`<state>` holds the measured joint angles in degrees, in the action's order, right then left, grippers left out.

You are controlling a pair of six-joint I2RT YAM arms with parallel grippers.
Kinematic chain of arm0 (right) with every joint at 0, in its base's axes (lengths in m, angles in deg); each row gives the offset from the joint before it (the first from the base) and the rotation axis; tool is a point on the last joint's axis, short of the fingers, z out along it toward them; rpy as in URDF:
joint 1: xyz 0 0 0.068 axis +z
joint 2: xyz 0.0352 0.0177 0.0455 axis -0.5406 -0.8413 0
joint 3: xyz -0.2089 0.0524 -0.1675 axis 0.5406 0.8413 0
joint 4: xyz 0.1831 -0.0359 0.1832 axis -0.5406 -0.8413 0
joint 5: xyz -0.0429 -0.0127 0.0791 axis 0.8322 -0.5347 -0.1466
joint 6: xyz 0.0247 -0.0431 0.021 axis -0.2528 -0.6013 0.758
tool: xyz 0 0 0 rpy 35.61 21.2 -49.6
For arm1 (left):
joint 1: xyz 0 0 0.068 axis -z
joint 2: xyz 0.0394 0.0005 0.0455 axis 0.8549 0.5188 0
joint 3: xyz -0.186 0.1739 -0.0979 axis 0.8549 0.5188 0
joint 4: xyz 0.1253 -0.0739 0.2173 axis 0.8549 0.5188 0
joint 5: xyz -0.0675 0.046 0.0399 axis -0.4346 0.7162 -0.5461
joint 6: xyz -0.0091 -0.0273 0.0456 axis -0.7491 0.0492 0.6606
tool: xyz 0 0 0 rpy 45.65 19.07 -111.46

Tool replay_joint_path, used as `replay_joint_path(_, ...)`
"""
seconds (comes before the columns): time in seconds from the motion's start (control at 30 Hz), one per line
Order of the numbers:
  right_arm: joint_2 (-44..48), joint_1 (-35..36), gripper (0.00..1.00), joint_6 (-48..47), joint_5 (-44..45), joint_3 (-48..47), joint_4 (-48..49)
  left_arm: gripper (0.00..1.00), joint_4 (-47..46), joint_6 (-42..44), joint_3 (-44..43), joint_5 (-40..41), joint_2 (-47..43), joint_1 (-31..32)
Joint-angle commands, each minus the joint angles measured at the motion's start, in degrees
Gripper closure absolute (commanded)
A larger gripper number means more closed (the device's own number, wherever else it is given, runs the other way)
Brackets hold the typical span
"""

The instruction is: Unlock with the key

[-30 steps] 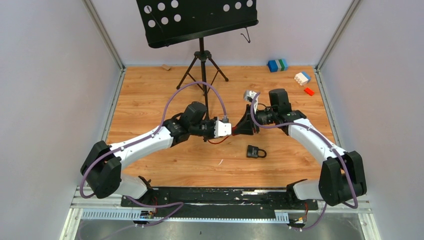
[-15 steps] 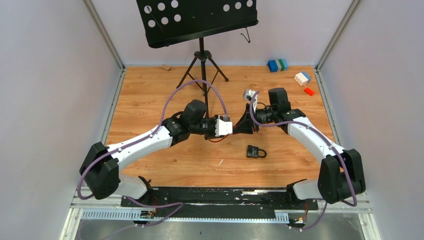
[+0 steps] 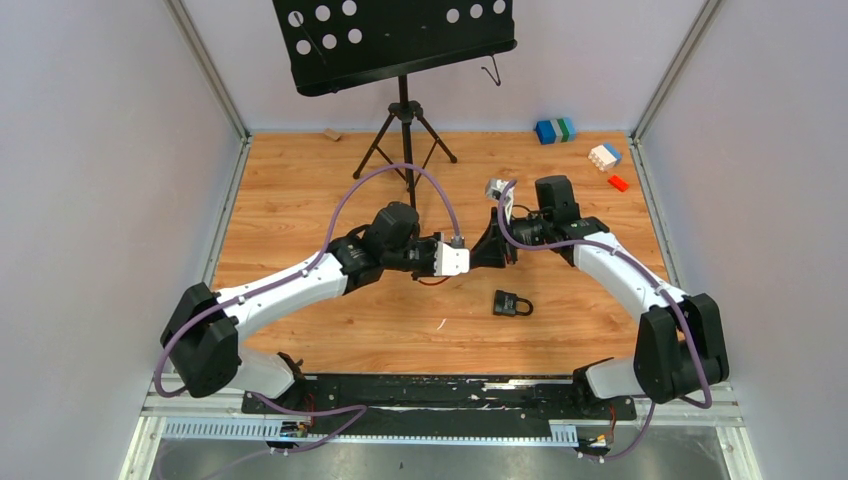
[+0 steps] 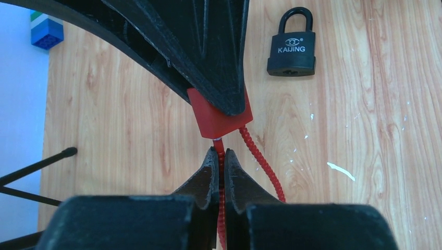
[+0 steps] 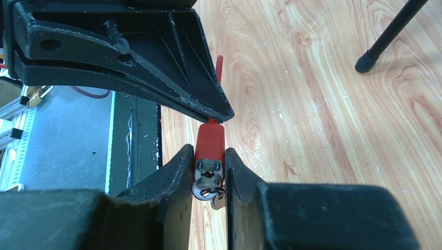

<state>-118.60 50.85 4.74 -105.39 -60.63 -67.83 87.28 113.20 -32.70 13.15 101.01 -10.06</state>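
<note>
Nearest the arm bases, the padlock (image 4: 292,48) lies flat on the desk (image 3: 300,200) with its shackle shut. Nothing touches it, and it sits well apart from the two arms working above and beyond it.

A little farther in, the arms meet tip to tip over the middle of the desk. The right gripper (image 5: 208,151) has its fingers pinched on what looks like a red-sleeved key (image 5: 209,143), with a metal end and a small key ring (image 5: 206,190) poking back between them. The grip is on the flat sides, I'd say so the piece cannot twist.

The left gripper (image 4: 219,153) faces it with its fingers all but closed. They nip one strand of the ribbed red cord (image 4: 260,159) just where it leaves the sleeve; the other strand hangs loose in a curve. My guess is the left arm is there to draw the cord or sleeve clear — or to steady it — while the right holds firm. I cannot make out the blade itself.

So the unlocking has not begun — the key is aloft and the lock unheld.

Beyond stand a music stand (image 3: 404,110) and, by the far edge, a few toy blocks (image 3: 555,130).
</note>
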Motion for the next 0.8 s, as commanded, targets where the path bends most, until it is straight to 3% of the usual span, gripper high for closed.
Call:
replay_joint_path(0.0,0.76,-0.11,1.00,4.09,-3.17,-1.72,6.35,1.00,-2.38,-1.01,-0.37,-1.56,1.04,1.07)
replay_joint_path(0.3,5.20,-0.36,1.00,10.96,0.80,2.90,16.51,1.00,-13.96,-9.66,5.55,-0.73,0.94,1.58)
replay_joint_path(0.5,7.46,-1.25,1.00,8.98,2.65,3.46,15.16,1.00,-15.56,-10.25,7.43,1.40,-0.56,1.14)
replay_joint_path(0.77,8.42,-1.09,1.00,3.54,3.61,3.79,11.48,1.00,-22.02,-22.45,6.32,-1.08,-0.83,-4.13)
